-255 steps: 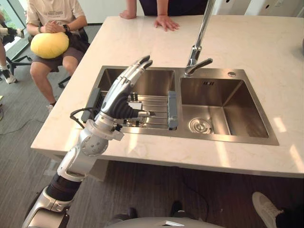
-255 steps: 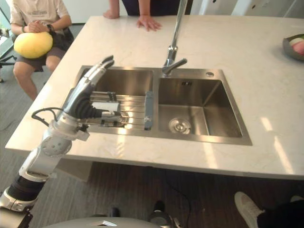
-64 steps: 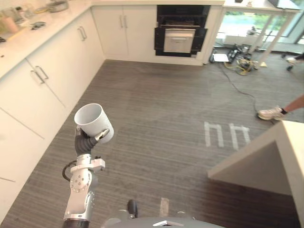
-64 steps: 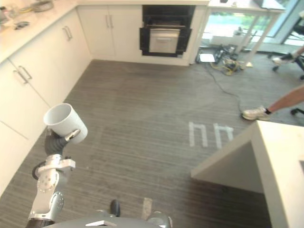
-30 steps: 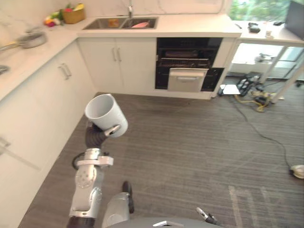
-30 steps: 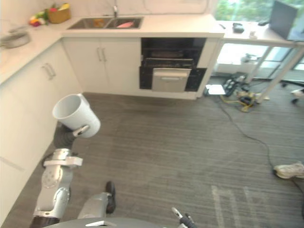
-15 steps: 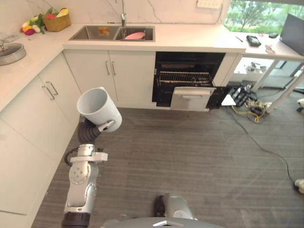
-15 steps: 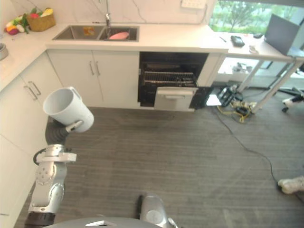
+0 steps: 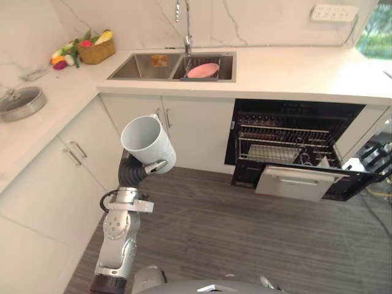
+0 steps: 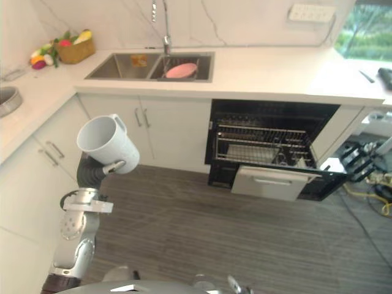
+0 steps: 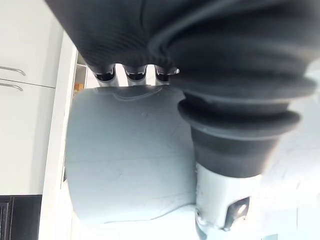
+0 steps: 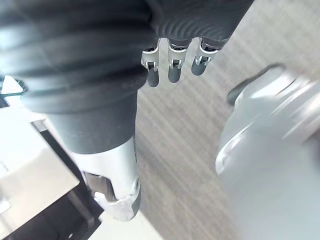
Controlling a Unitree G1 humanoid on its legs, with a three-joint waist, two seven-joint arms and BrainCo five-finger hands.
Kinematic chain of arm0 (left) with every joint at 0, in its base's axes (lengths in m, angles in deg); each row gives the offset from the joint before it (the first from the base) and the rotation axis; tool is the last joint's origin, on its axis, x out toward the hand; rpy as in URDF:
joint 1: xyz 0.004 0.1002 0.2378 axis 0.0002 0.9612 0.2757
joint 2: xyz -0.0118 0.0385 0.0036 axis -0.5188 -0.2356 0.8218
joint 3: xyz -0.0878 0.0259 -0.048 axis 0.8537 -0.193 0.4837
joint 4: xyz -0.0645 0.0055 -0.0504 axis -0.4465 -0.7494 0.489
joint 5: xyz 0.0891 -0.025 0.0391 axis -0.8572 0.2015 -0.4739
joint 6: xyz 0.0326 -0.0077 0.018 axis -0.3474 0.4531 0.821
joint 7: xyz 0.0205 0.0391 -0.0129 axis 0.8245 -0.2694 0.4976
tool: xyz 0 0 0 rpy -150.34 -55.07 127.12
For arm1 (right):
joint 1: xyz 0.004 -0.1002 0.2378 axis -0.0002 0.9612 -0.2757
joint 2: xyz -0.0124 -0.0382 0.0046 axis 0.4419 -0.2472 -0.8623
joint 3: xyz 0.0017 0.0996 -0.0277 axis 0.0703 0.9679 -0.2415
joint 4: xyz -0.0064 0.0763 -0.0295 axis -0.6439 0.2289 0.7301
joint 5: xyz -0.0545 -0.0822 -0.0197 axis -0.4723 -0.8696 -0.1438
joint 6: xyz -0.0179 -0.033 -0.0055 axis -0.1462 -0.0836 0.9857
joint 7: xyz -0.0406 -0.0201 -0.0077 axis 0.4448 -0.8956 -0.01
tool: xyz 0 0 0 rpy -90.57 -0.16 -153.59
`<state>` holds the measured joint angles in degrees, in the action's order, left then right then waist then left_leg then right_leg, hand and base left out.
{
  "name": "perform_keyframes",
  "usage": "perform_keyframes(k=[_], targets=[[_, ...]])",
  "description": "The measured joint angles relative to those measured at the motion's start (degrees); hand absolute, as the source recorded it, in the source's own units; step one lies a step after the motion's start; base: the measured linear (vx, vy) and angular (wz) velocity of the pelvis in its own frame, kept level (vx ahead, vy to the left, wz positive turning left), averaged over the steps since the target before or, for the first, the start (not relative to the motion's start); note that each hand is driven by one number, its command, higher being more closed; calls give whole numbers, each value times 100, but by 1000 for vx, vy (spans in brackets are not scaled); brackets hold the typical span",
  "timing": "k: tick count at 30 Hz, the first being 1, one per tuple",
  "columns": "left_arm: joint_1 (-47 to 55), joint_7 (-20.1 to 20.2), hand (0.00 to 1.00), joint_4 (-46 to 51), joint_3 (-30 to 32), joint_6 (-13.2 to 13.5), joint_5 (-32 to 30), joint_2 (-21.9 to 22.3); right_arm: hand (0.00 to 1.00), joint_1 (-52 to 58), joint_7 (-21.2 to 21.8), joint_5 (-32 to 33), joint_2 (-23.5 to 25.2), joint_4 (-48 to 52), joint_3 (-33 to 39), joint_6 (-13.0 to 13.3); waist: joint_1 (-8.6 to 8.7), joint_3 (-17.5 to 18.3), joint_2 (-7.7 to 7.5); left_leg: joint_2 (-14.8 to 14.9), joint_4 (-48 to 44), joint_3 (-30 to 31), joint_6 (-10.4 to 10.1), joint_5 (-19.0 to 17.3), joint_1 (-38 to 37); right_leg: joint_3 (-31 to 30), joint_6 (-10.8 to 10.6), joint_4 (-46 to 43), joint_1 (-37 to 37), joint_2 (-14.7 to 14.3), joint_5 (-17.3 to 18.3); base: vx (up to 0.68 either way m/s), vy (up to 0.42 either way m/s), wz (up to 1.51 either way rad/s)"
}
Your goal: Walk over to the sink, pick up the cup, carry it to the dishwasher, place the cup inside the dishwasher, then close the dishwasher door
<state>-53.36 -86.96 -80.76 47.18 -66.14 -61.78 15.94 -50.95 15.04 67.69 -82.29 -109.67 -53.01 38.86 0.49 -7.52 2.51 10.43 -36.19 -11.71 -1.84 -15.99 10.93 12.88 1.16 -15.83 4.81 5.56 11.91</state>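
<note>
Left hand (image 9: 157, 166) is raised in front of the white cabinets (image 9: 196, 131), and it has the cup (image 9: 147, 142) — white, mouth tipped up, handle on the far side. The fingers (image 11: 135, 76) are curled round its wall and the thumb is pressed against the near side. Off to the right, well apart from the cup, the dishwasher (image 9: 288, 110) gapes under the desk (image 9: 294, 70) — door (image 9: 297, 182) dropped open and a wire rack (image 9: 283, 144) showing in the black cavity. Right hand (image 12: 172, 67) hangs over the grey floor (image 9: 245, 245) with its fingers loose and nothing in them. Up on the desk, the sink (image 9: 141, 66) has a pink dish (image 9: 203, 70) in its right basin. A basket (image 9: 98, 52) of fruit and veg sits by the wall near the corner. A lidded pan (image 9: 18, 103) rests on the left run of the desk.
</note>
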Motion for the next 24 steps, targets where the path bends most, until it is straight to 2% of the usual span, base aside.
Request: perform_keyframes(k=[1, 2, 3, 4, 5, 6, 7, 8, 9, 10, 11, 12, 13, 15, 16, 17, 18, 19, 20, 21, 23, 24], targets=[[3, 26, 100, -3, -13, -22, -3, -5, 0, -155, 22, 109, -38, -20, -6, 35, -67, -5, -6, -147, 997, 303, -71, 289, 31, -209, -105, 5, 71, 112, 61, 418, 202, -82], [-4, 51, 100, -14, 4, -47, -2, -35, 0, -240, 35, 193, -108, -22, 20, 76, -73, -2, 2, -259, 1683, 558, -140, 659, 3, -391, -309, -1, 169, 192, 197, 418, 202, -80], [-2, 66, 100, -26, 20, -54, -1, -41, 0, -270, 32, 214, -130, -33, 17, 73, -72, 3, 17, -301, 1932, 598, -135, 876, -15, -478, -416, -37, 225, 223, 288, 316, 220, -76], [0, 132, 100, -46, 22, -55, 1, -36, 0, -266, 6, 288, -185, -39, 14, 70, -79, 55, 129, -324, 2179, 589, -60, 1325, -25, -669, -580, -130, 295, 219, 489, 383, 397, -83], [2, 177, 100, -53, 25, -47, 2, -52, 0, -265, -45, 320, -288, -54, 17, 61, -96, 98, 218, -362, 2121, 715, -107, 1799, -31, -854, -716, -292, 294, 177, 714, 456, 472, -95], [4, 216, 100, -143, 58, -47, 4, -166, 0, -320, -74, 332, -203, -162, 28, 40, -82, 113, 11, -512, 1803, 568, -162, 1584, -58, -1068, -814, -479, 324, 376, 895, 377, 413, -66], [0, 280, 100, -270, 55, -62, 3, -286, 0, -272, -72, 331, -93, -250, 29, -54, 46, 220, -303, -785, 1765, 451, -82, 1326, -152, -1086, -800, -688, 325, 721, 941, 290, 251, -35], [-11, 305, 100, -303, 58, -66, 3, -354, 0, -266, -75, 329, -27, -309, 70, -136, 101, 204, -446, -902, 1765, 358, -10, 1208, -231, -1085, -728, -1031, 180, 885, 871, 404, 359, -23], [-12, 337, 100, -319, 59, -68, 1, -376, 0, -235, -74, 314, 93, -321, 248, -199, 132, 149, -516, -966, 1850, 227, 73, 1104, -408, -1046, -633, -1700, -120, 1034, 614, 387, 343, -39], [-4, 364, 100, -355, 71, -71, 0, -371, 0, -208, -71, 296, 139, -406, 320, -213, 115, 82, -435, -967, 1992, 129, 120, 1052, -622, -1010, -581, -2212, -378, 1119, 347, 299, 287, -56], [18, 368, 100, -365, 116, -74, -5, -364, 0, -197, -59, 244, 145, -531, 356, -263, 117, 60, -401, -930, 2162, 0, 157, 1058, -886, -926, -549, -2565, -545, 1137, 365, 214, 190, -69], [33, 368, 100, -365, 222, -73, -6, -373, 0, -152, -37, 128, 154, -591, 394, -308, 153, 50, -291, -835, 2385, -178, 149, 1042, -1233, -534, -489, -2690, -675, 1104, 453, 253, 194, -66], [24, 356, 100, -363, 277, -72, -6, -380, 0, -141, -32, 109, 153, -612, 395, -306, 159, 71, -239, -780, 2496, -277, 128, 1031, -1321, -303, -470, -2610, -753, 1065, 503, 300, 218, -79], [-25, 255, 100, -291, 477, -60, -3, -453, 0, -245, -9, 81, 163, -697, 389, -293, 166, 132, -52, -568, 2796, -686, 61, 1020, -1537, 346, -426, -1556, -1253, 640, 554, 247, 110, -88], [-43, 237, 100, -277, 482, -61, -4, -496, 0, -295, -7, 79, 164, -697, 390, -293, 180, 113, -14, -522, 2853, -769, 29, 1037, -1559, 406, -387, -1212, -1389, 505, 471, 216, -1, -73], [-68, 223, 100, -276, 484, -79, -7, -563, 0, -369, -11, 76, 151, -692, 391, -287, 233, 63, -35, -479, 2901, -870, 1, 1045, -1610, 459, -356, -522, -1548, 298, 24, 287, -45, -47], [-60, 206, 100, -277, 468, -118, -11, -660, 0, -377, -19, 72, 156, -691, 395, -280, 297, 28, -108, -556, 2934, -868, -58, 1018, -1699, 487, -254, 160, -1553, 202, -949, 290, -64, -30], [-64, 205, 100, -290, 454, -139, -14, -652, 0, -324, -20, 66, 140, -695, 396, -277, 332, 18, -171, -610, 2936, -842, -117, 980, -1781, 463, -5, 256, -1505, 201, -1356, 248, -69, -27], [-23, 180, 100, -294, 445, -189, -15, -545, 0, -344, -29, 8, 86, -696, 408, -268, 330, -43, -19, -514, 2966, -818, -186, 907, -1890, 469, -38, 237, -1409, 75, -1380, 208, -86, -48], [17, 162, 100, -245, 467, -187, -12, -527, 0, -402, -30, -124, -16, -695, 408, -248, 280, -66, 72, -437, 2979, -678, -216, 838, -1930, 363, 24, 281, -1428, -59, -1308, 171, -79, -56], [-17, 172, 100, -246, 440, -187, -13, -514, 0, -444, -28, -155, -32, -691, 412, -233, 305, -89, 168, -363, 3075, -521, -299, 747, -2000, 361, 54, 186, -1446, -164, -1170, 108, -63, -26], [-33, 171, 100, -244, 436, -186, -14, -507, 0, -444, -27, -156, -34, -691, 411, -219, 302, -91, 161, -354, 3074, -509, -314, 724, -1998, 365, 25, 89, -1481, -163, -1039, 32, -53, 0]])
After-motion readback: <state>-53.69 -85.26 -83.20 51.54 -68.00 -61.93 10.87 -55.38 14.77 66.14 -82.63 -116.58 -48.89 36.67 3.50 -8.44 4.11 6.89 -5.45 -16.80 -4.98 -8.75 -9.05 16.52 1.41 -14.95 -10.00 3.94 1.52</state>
